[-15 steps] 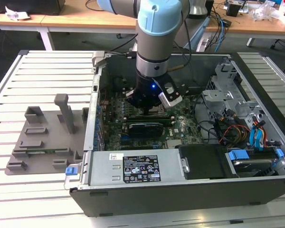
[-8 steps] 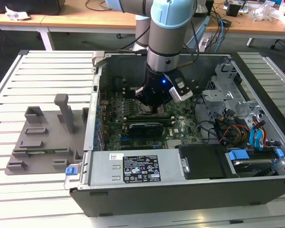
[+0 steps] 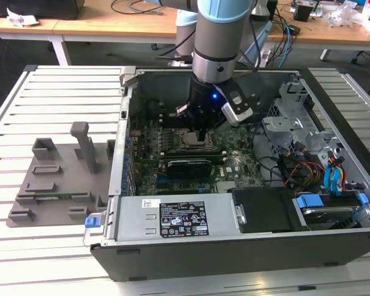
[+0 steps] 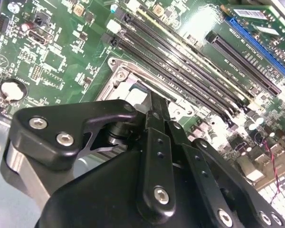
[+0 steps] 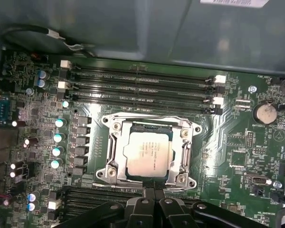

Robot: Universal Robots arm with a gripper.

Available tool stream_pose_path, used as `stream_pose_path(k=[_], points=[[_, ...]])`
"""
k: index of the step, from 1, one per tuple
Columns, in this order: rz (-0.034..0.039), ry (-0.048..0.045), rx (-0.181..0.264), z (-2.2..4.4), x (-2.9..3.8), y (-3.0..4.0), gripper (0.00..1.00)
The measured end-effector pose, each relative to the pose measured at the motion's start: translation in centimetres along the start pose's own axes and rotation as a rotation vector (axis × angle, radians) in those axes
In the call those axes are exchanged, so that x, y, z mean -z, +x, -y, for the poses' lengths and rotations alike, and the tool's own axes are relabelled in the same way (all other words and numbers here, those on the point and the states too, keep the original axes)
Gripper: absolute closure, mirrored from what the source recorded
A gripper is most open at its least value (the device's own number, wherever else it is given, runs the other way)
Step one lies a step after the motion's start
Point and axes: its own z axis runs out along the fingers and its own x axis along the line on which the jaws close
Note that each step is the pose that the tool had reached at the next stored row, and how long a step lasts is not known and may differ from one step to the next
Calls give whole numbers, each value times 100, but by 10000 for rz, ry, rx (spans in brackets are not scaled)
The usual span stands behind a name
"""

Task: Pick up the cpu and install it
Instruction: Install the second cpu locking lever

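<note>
- Gripper (image 5: pixel 152 192) above the socket (image 5: pixel 115 124) edge; finger state: shut, empty.
- CPU (image 5: pixel 148 157) lies flat inside the socket.
- Judged light, rigid, smooth-topped, fragile underneath; grasp by opposite edges.

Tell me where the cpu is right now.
The cpu lies inside the metal-framed socket on the green motherboard, beside the memory slots in the first wrist view, with the gripper just above it.

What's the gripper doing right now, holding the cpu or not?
Gripper: right at the socket edge, over the motherboard; shut on nothing. The cpu lies in the socket, apparently not held.
</note>
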Motion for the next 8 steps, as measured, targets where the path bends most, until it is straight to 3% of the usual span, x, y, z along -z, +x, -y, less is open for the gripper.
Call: stream_pose_path(k=[4,8], points=[[-1,11,1,-39,61,-5,89],[-3,34,0,-120,156,-14,89]])
